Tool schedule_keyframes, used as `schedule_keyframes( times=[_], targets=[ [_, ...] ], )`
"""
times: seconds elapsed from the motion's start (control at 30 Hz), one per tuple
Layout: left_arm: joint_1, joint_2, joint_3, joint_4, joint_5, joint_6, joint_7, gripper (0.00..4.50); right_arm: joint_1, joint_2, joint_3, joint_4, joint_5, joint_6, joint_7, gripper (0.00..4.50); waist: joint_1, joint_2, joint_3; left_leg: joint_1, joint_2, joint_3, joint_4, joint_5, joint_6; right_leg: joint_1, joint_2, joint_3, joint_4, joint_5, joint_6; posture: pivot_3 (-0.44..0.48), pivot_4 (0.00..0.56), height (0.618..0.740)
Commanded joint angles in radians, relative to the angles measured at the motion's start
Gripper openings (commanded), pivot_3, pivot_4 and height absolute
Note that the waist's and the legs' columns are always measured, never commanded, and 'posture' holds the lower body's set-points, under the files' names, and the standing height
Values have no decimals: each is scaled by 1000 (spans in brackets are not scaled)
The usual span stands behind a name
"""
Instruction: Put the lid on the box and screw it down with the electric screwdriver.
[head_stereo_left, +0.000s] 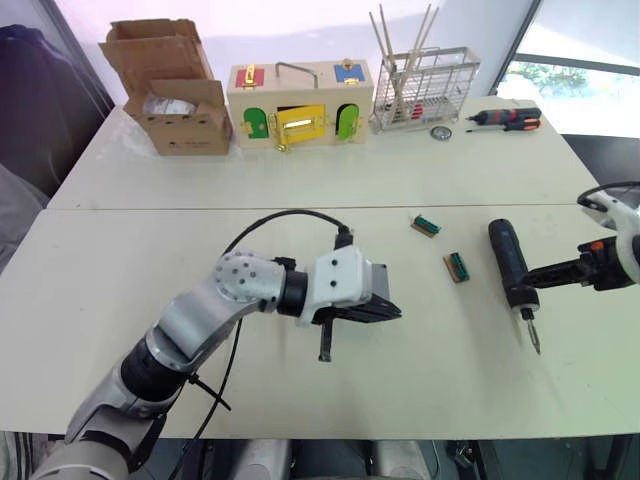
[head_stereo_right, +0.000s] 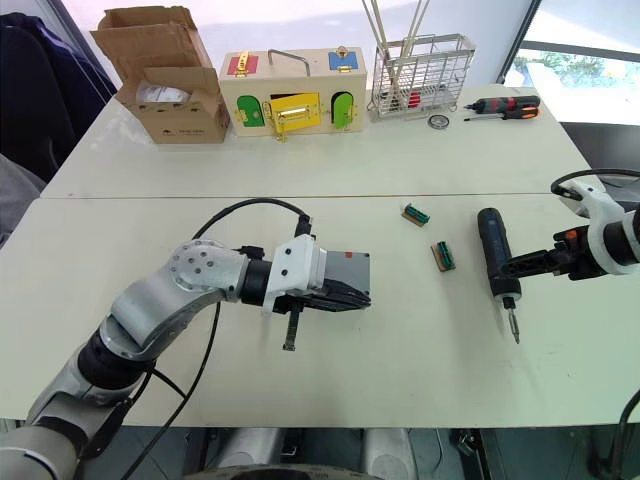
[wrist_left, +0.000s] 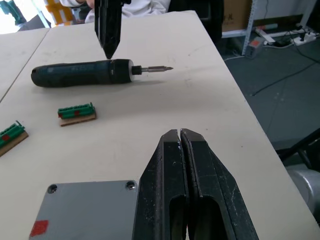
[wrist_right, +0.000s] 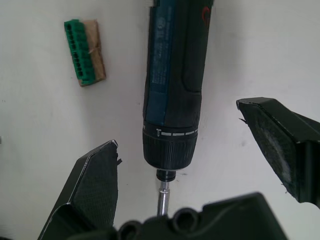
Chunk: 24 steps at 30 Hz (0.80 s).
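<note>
Two grippers are at work on the table (head_stereo_left: 120, 250). The right gripper (wrist_right: 200, 165) hangs wide open over the screwdriver (head_stereo_left: 511, 263), a finger to either side of its chuck end, gripping nothing. That tool lies flat near the table's right edge, bit toward the near edge. Two green terminal blocks (head_stereo_left: 457, 266) lie just to its left, between it and the left gripper (wrist_left: 182, 150), whose fingers are pressed together, empty, just beside the grey lid (wrist_left: 85, 210) seated on the box (head_stereo_right: 345, 270) at mid-table. The left wrist view shows the lid's corner screw holes and a red mark. Bare tabletop surrounds them; a cardboard box (head_stereo_left: 175, 95), latch box (head_stereo_left: 300, 105) and wire rack (head_stereo_left: 425, 85) stand along the far edge.
</note>
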Motion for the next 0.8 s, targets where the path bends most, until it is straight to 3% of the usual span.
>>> schedule_keyframes(
  times=[0.03,0.5,0.8],
  targets=[
    [12,-7,9,-64,-7,28,33,0,-60,19,65,85,-62,3,54,4439,3,0,0,0,0,0,0,0,0,0,0,0,0,0,0,0,150,730],
    [37,-15,1,-94,-6,70,95,0,-195,235,238,371,-300,-113,114,4439,0,-2,-1,0,0,-1,1,1,-1,1,0,0,0,0,0,0,150,730],
    [49,-25,-6,-100,7,81,133,0,-179,253,318,400,-439,-228,244,1875,1,-4,-2,1,-1,-2,1,1,-2,3,0,-1,-1,0,0,0,150,730]
  ],
)
